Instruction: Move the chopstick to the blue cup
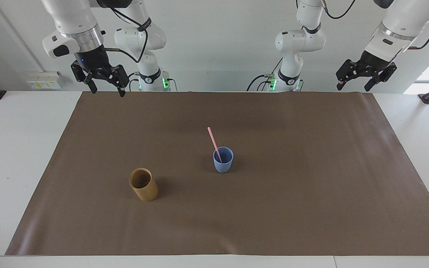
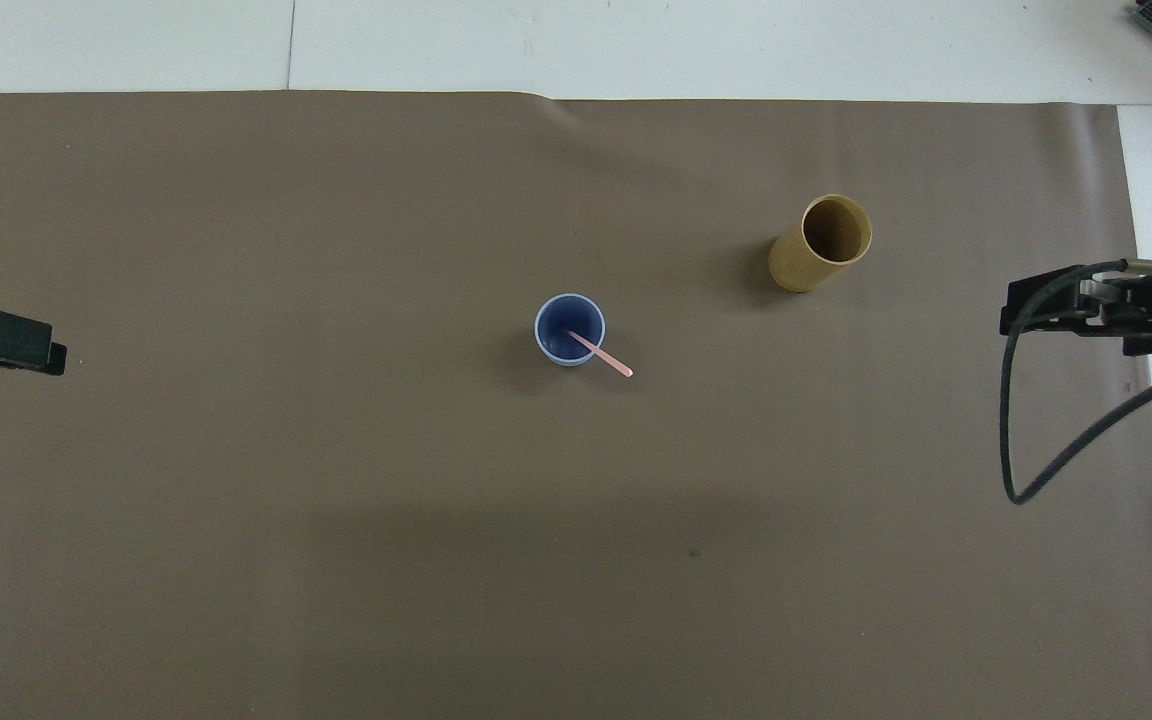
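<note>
The blue cup (image 1: 223, 160) (image 2: 569, 329) stands upright near the middle of the brown mat. A pale-pink chopstick (image 1: 213, 143) (image 2: 603, 355) stands in it, leaning over the rim toward the robots. My right gripper (image 1: 104, 82) (image 2: 1021, 305) hangs open and empty, raised over the mat's edge at the right arm's end. My left gripper (image 1: 352, 82) (image 2: 56, 358) waits open and empty, raised over the mat's edge at the left arm's end.
A tan bamboo-like cylinder cup (image 1: 143, 184) (image 2: 822, 242) stands on the brown mat (image 1: 274, 208) (image 2: 336, 500), farther from the robots than the blue cup and toward the right arm's end. A black cable loops under the right wrist.
</note>
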Robot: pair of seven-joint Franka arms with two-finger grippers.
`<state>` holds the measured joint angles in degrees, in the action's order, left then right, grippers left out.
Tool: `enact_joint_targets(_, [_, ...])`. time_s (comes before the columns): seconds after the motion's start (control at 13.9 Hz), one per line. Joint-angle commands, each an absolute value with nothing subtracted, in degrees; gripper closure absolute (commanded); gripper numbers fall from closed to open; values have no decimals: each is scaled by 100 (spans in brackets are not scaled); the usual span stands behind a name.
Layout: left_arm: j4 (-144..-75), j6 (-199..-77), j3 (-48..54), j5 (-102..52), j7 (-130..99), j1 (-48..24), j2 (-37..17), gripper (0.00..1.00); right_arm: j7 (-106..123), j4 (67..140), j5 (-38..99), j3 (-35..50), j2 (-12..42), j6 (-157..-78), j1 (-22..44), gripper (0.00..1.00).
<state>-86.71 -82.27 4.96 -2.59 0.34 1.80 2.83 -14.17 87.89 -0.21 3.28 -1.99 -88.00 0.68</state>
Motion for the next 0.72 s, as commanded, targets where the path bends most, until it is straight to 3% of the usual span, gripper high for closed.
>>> enact_joint_targets(0.0, [-8771, -8191, 536, -325, 35, 272, 404, 0, -1143, 8701, 17, 316, -167, -8622, 44, 0])
enact_joint_targets(0.65, [-8771, -8191, 536, -325, 35, 272, 404, 0, -1090, 8780, 35, 343, -237, -8490, 53, 0])
